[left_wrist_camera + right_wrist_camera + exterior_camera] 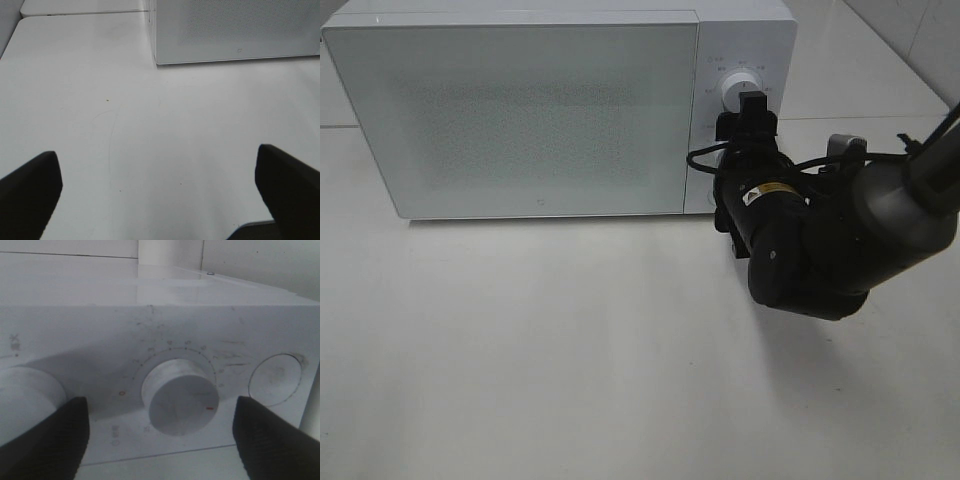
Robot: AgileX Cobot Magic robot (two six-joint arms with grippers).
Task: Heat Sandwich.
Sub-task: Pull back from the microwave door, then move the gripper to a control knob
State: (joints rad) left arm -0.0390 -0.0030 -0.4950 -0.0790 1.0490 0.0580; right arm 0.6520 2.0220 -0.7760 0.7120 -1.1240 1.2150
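Right wrist view: right gripper (160,407) unclenched astride dial (180,399); left gripper (157,167) agape above table (150,120).

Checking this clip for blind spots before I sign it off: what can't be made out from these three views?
- Sandwich: in no view; the closed, frosted microwave door hides any contents in the exterior high view.
- Knob facing the right gripper: hidden under that gripper in the exterior high view.
- Dial markings: right wrist view, too blurred to read.
- Left fingers: left wrist view, cut off by the frame edge.
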